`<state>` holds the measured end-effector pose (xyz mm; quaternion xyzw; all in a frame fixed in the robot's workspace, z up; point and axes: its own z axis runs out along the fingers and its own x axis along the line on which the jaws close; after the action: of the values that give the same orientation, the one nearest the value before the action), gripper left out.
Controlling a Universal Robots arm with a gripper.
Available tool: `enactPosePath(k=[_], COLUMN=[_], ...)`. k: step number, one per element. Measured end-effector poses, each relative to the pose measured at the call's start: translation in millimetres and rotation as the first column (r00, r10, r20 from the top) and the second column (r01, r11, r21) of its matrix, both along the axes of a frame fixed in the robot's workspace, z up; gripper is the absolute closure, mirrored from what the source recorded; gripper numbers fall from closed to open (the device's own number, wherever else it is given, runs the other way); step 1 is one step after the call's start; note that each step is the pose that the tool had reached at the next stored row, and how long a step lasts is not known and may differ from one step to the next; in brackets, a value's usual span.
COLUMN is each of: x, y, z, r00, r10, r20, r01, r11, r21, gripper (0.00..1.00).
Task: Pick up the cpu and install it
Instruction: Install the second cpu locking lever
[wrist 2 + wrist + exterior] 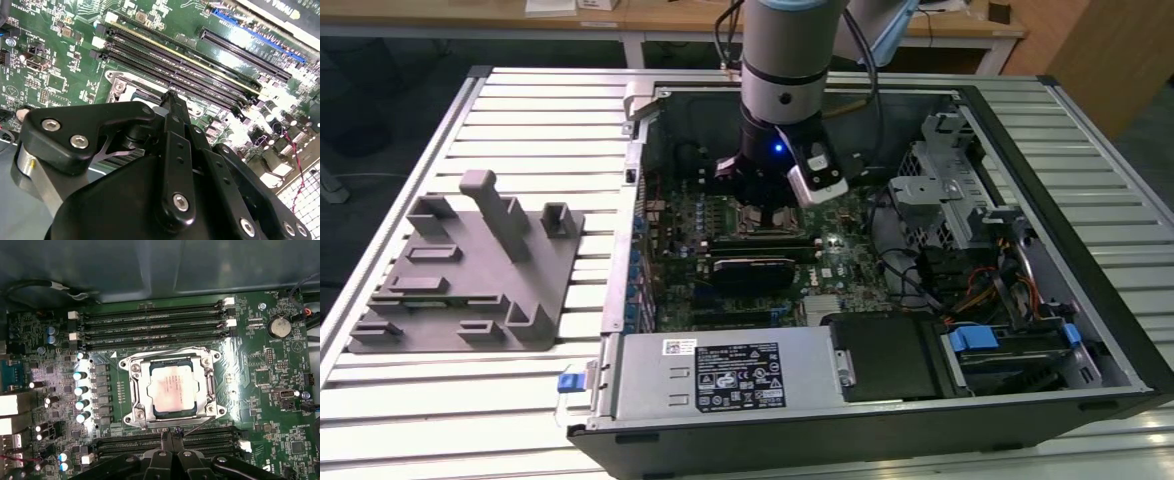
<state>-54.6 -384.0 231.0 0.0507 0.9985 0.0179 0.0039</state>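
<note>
Cpu [171,390] lies flat inside socket frame [134,385] on motherboard [260,385]. Gripper [172,436] above it, jaws together, empty. Likely light, rigid, fragile: grasp by edges.

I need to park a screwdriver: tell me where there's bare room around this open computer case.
Free: slatted metal table beyond the grey plastic fixture, and the far-right slats. Crowded: inside the black computer case, where the black gripper hangs beside the silver square cpu.
</note>
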Motion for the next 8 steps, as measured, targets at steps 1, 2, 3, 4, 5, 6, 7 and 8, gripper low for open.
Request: enactPosePath(k=[1, 2, 3, 4, 5, 6, 7, 8], x=[-0.2, -0.4, -0.7, -1.1, -1.5, -2.0, -2.7, -3.4], y=[-0.8, -1.7, -2.5, -3.3, -3.9, -4.2, -4.4, -4.6], z=[-0.1, -0.3, -0.6, -0.8, -1.1, -1.6, -2.1, -2.8], r00=[1.0000, 1.0000, 1.0000, 0.9999, 0.9998, 0.9996, 0.9994, 0.9991], r10=[0.002, 0.005, 0.009, 0.014, 0.020, 0.027, 0.034, 0.043], r20=[0.0000, 0.0000, 0.0000, 0.0000, 0.0000, 0.0001, 0.0001, 0.0000], r01=[-0.002, -0.005, -0.009, -0.014, -0.020, -0.027, -0.034, -0.043], r11=[1.0000, 1.0000, 1.0000, 0.9999, 0.9998, 0.9996, 0.9994, 0.9991], r21=[0.0001, 0.0000, 0.0001, 0.0000, 0.0000, 0.0001, 0.0001, 0.0001], gripper=[0.89, 0.89, 0.89, 0.89, 0.89, 0.89, 0.89, 0.89])
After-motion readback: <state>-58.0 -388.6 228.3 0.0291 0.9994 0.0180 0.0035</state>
